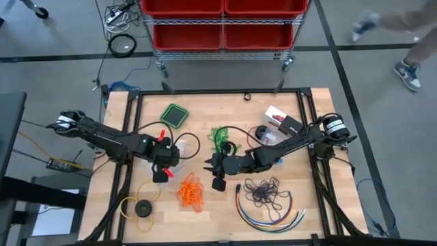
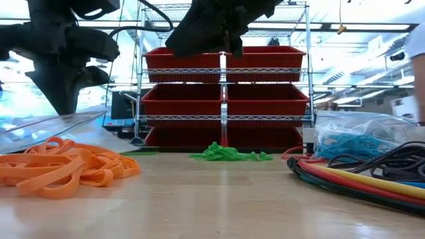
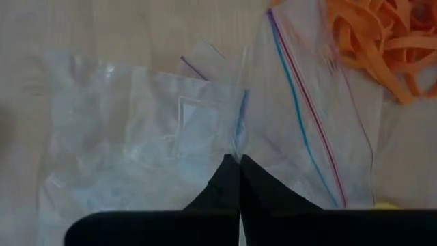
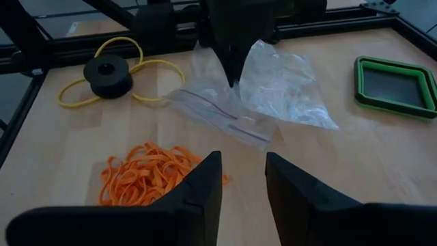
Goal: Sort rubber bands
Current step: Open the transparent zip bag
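A clear zip bag (image 4: 280, 85) hangs from my left gripper (image 3: 239, 162), which is shut on it left of the table's middle (image 1: 162, 171). The orange rubber bands (image 1: 191, 191) lie in a heap just right of the bag. The green bands (image 1: 220, 137) lie farther back, and the dark purple ones (image 1: 266, 191) lie to the right. Blue bands (image 2: 352, 143) show at the right of the low view. My right gripper (image 4: 242, 164) hovers open above the table (image 1: 217, 179), right of the orange heap, with nothing between its fingers. My left gripper pinches a bunched fold of the clear bag (image 3: 239, 130) between its two fingers, close to the zip strip. The fingers come from above, pointing steeply down. The bag's upper part is raised, and its zip end (image 4: 225, 119) is held off the table.
A yellow ring with a black disc (image 1: 142, 207) lies at the near left. A green square lid (image 1: 175, 115) sits at the back. Long coloured cables (image 1: 273, 213) curve along the near right. A small box (image 1: 280, 117) is at the back right.
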Tool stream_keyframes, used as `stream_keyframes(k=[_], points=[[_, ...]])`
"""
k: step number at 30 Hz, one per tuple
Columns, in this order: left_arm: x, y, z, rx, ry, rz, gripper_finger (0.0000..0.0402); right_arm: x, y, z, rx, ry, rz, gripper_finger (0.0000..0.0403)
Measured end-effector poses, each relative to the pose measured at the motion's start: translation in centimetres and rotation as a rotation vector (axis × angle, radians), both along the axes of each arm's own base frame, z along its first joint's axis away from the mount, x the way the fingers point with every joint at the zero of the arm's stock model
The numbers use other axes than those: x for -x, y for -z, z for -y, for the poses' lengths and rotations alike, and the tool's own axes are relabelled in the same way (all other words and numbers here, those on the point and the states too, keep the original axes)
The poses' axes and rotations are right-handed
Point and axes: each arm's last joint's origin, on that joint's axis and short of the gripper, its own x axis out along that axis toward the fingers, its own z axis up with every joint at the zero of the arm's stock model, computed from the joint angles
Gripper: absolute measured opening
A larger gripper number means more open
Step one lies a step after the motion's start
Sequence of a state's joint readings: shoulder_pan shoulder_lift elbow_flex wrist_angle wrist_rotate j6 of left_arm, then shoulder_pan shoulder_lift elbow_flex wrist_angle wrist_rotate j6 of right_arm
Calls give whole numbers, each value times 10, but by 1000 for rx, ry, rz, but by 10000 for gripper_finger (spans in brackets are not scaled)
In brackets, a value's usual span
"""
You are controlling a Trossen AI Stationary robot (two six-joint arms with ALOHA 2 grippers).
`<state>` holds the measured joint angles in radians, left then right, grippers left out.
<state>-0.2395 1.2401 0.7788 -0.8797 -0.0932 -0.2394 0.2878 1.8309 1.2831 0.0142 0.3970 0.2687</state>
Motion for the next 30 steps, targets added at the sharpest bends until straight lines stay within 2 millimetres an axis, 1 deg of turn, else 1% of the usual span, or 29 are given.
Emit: stream_keyframes(k=[10,17,21,24,30], points=[[0,2,-2,-24,-14,8,2,0,0,0,1,0,0,103],[10,33,-4,-19,-38,-1,3,0,0,0,1,0,-1,103],[15,44,-5,-12,-74,-9,3,0,0,0,1,0,-1,103],[14,45,-5,-5,-82,9,4,0,0,0,1,0,-1,103],[8,42,-3,11,-63,69,9,0,0,1,-2,4,-1,103]])
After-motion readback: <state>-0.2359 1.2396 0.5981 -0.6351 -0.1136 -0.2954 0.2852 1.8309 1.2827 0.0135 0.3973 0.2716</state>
